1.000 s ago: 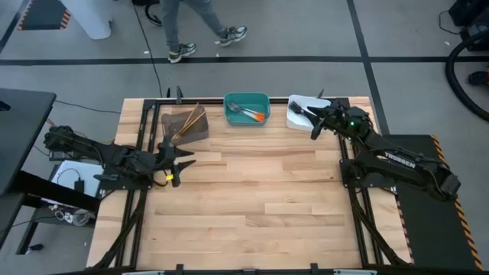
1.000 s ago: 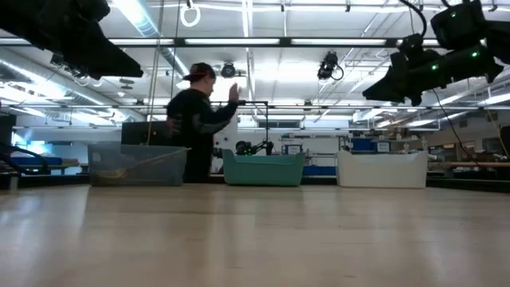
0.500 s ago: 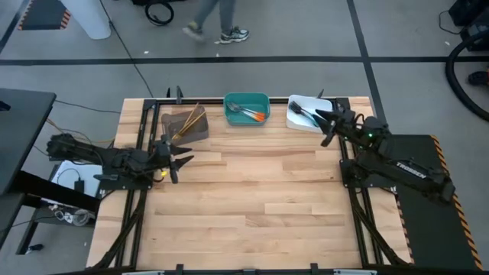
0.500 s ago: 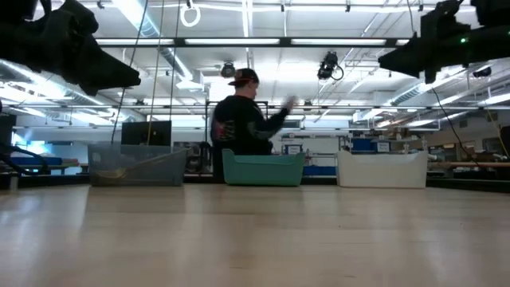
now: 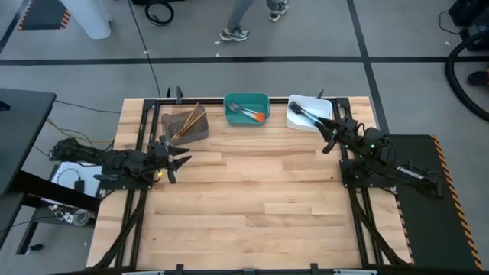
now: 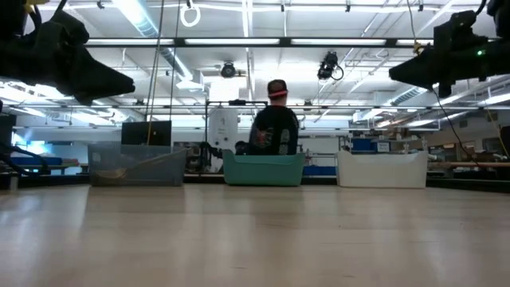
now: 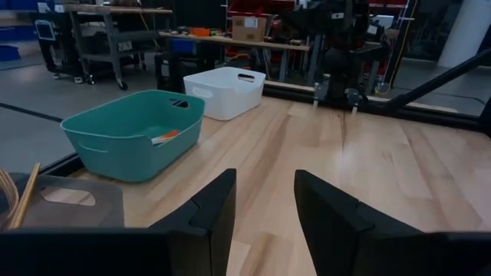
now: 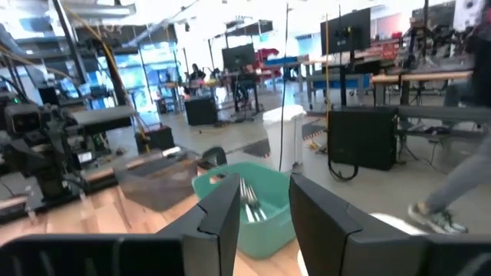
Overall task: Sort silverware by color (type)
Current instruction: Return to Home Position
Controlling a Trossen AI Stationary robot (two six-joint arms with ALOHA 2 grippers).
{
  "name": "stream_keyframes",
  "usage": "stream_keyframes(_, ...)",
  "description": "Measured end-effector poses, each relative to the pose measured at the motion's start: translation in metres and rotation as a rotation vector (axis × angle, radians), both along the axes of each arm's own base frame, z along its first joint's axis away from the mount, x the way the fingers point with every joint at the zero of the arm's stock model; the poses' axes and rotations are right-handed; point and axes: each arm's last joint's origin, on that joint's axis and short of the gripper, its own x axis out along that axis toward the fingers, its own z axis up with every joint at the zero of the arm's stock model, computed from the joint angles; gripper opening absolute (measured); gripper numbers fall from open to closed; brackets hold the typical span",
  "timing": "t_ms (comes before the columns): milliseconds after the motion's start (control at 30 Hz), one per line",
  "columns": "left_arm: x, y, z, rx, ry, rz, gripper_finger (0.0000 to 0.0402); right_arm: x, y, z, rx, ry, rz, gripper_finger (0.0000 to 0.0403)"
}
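- The left gripper [image 5: 182, 163] is pictured over the left side of the table [image 5: 252, 198], its fingers spread and nothing held between them. The right gripper [image 5: 327, 137] is seen at the right side, likewise spread and empty.
- All the cutlery in view is gathered in three bins lined along the table's far edge. Gold-coloured silverware [image 5: 189, 122] is in the grey bin [image 5: 195, 137], orange-handled silverware [image 5: 254, 114] in the teal bin [image 5: 247, 97], and dark-looking forks [image 5: 304, 114] in the white bin [image 5: 293, 120].
- No piece can be made out on the bare boards between the arms.
- The grey bin is found just beyond the left gripper, towards the far edge, and the white bin just beside the right gripper. The teal bin is set between the two, well apart from both.
- The gold pieces are propped slantwise, and the dark forks are laid diagonally.
- The sorting is judged complete: nothing is left to be reached for, and only a retreat from the bins appears to be called for.
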Motion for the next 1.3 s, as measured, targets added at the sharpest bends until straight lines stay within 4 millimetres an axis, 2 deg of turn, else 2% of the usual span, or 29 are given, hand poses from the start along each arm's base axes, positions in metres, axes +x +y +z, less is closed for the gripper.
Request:
stream_keyframes(300,-0.001,-0.001,-0.003,0.023,-0.016,-0.014,0.0141,0.009,-0.002,-0.032,0.058,0.017,0.028,0.0119)
stream_keyframes(633,0.0,-0.001,-0.002,0.081,-0.008,-0.016,0.0141,0.009,-0.003,-0.03,0.11,-0.05,0.009,0.0119)
stream_keyframes(900,0.0,-0.001,-0.002,0.062,-0.024,-0.014,0.0142,0.009,-0.003,-0.032,-0.073,0.119,-0.01,0.0119)
stream_keyframes(1300,0.0,-0.001,-0.002,0.061,-0.027,-0.015,0.0142,0.009,-0.003,-0.032,-0.065,0.113,-0.006,0.0119)
